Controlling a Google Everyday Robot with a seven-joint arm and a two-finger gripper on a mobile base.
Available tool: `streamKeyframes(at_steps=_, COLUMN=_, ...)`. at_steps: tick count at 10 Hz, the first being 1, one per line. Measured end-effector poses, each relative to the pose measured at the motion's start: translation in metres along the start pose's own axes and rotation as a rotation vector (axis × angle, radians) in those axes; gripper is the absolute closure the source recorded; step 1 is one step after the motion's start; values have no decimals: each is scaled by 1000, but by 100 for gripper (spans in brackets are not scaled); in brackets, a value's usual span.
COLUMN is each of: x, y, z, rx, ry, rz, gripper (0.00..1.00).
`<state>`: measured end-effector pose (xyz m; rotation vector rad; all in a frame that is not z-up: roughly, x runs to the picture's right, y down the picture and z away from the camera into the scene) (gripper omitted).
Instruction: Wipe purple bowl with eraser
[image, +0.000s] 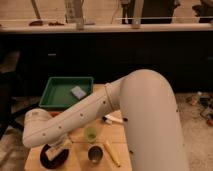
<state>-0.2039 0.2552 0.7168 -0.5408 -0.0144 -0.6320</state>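
White robot arm (145, 115) fills the foreground, bending down-left to the gripper (59, 146), which sits just over the dark bowl (50, 159) at the table's (119, 136) front left. Its grip cannot be told. The eraser (77, 92) lies in the green tray (52, 102), well behind the gripper.

White dark-dotted arm (148, 112), jaws bottom-left

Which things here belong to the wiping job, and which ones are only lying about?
For the job:
- bowl, at the front left
- eraser, lying in the green tray
- gripper, just over the bowl

Only lying about:
- green cup
- metal cup
- marker
- yellow stick
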Motion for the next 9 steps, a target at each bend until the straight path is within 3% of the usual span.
streamKeyframes(at_steps=4, x=-23, y=8, z=-1, rx=-7, ry=-41, rz=-38, gripper=100)
streamKeyframes(at_steps=9, x=-4, y=22, z=3, rx=-26, ry=-54, rz=3, gripper=100)
